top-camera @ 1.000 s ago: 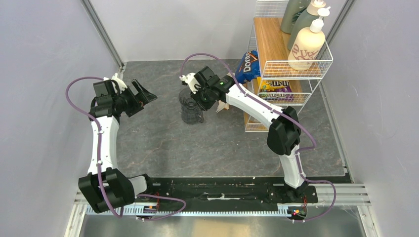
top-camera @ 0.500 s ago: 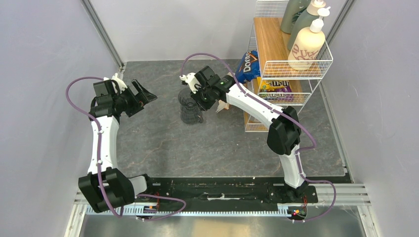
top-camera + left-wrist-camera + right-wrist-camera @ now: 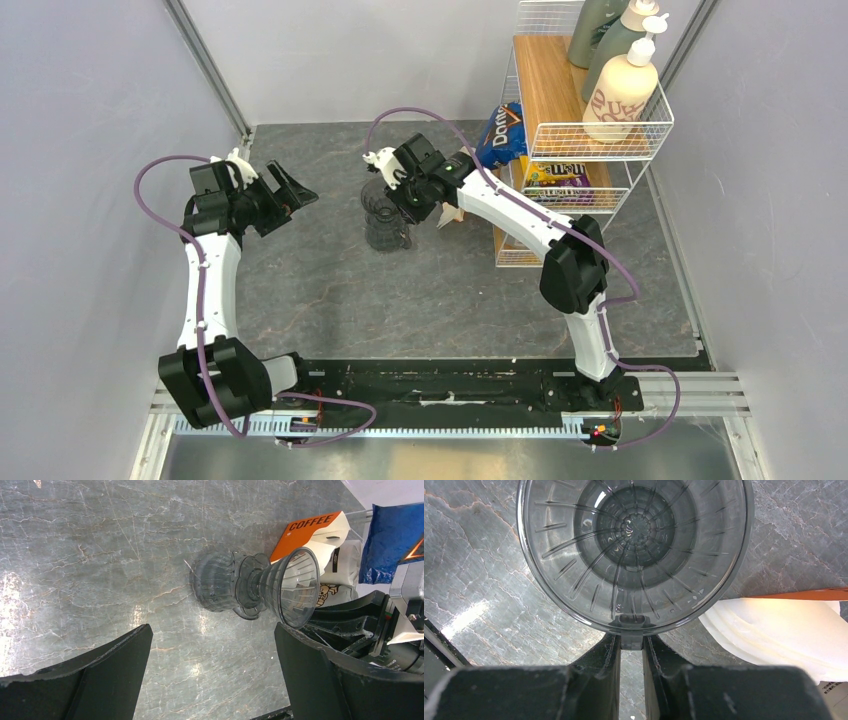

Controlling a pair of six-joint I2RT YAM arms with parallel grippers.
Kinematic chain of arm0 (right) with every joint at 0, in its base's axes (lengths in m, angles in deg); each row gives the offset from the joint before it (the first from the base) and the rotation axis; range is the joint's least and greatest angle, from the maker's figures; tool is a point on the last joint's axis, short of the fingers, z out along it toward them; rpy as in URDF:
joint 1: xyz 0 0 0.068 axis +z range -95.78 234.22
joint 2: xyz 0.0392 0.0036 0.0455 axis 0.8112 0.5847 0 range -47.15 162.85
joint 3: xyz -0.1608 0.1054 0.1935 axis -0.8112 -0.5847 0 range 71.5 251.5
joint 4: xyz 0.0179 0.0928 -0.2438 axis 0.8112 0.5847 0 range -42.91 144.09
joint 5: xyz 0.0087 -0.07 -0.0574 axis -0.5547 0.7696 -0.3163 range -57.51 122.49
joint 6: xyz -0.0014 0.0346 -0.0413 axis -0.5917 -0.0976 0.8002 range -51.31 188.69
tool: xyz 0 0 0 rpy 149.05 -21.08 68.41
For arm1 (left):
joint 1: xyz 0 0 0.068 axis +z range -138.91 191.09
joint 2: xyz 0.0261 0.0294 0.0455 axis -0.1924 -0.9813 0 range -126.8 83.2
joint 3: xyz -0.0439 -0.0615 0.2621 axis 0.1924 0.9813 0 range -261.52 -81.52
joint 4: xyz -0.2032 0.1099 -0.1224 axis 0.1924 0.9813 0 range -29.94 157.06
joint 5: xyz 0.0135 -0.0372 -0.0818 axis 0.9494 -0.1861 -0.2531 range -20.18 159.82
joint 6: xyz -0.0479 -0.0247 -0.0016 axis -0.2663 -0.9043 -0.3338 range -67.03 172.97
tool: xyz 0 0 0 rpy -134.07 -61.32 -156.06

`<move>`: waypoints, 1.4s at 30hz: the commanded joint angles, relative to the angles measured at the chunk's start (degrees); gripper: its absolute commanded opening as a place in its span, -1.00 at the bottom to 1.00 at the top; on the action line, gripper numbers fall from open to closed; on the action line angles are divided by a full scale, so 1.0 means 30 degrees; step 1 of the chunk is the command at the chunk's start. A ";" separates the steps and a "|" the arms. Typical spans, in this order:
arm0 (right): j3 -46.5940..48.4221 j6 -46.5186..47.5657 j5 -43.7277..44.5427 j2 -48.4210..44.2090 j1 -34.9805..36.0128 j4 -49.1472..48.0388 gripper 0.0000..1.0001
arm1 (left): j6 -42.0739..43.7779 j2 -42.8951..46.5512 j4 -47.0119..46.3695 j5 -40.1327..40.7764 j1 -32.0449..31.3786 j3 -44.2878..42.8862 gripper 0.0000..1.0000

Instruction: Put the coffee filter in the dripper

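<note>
Nothing has shifted: right tool (image 3: 630, 644) stays pinched on the handle of the empty dripper (image 3: 634, 555) at upper frame, left tool (image 3: 210, 655) spread wide, so loading remains outstanding.

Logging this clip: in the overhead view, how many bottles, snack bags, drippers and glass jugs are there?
3 bottles
3 snack bags
1 dripper
1 glass jug
Total: 8
</note>
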 commanded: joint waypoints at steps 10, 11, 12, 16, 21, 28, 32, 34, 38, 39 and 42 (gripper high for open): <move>0.1571 0.0341 0.0241 0.0446 0.0380 0.0171 -0.75 | -0.0565 0.0151 -0.0835 -0.0439 0.0141 -0.0108 1.00; 0.1589 0.0342 0.0276 0.0472 0.0376 0.0182 -0.74 | -0.0565 0.0152 -0.0835 -0.0419 0.0164 -0.0083 1.00; 0.1589 0.0341 0.0353 0.0506 0.0380 0.0167 -0.74 | -0.0576 0.0137 -0.0829 -0.0438 0.0174 -0.0083 1.00; 0.1600 0.0372 0.0398 0.0575 0.0377 0.0239 -0.60 | -0.0595 0.0227 -0.0828 -0.0490 0.0176 0.0034 1.00; 0.1472 0.0229 0.0352 0.0428 0.0376 0.0344 -0.04 | -0.0547 0.0283 -0.0806 -0.0483 0.0185 0.0079 1.00; 0.1686 0.0056 -0.0292 0.0060 0.0373 0.0329 0.49 | -0.0535 0.0256 -0.0860 -0.0541 0.0165 0.0038 1.00; 0.1775 -0.0111 -0.0555 -0.0409 0.0406 0.0108 0.74 | -0.0536 0.0263 -0.0944 -0.0606 0.0168 0.0061 1.00; 0.1696 -0.0130 -0.0571 -0.0814 0.0405 0.0053 0.79 | -0.0421 0.0272 -0.1089 -0.0667 0.0185 0.0024 1.00; 0.1735 0.0026 0.0097 -0.1696 0.0406 0.0301 0.81 | 0.0360 0.0179 -0.1235 -0.0796 0.0171 -0.0504 1.00; 0.1750 0.0001 0.0413 -0.1944 0.0385 0.0391 0.81 | 0.0678 0.0152 -0.1376 -0.1062 0.0184 -0.0661 1.00; 0.1557 -0.0175 0.1028 -0.2901 0.0392 0.0737 0.80 | 0.1548 0.0099 -0.2142 -0.1774 0.0157 -0.1095 0.97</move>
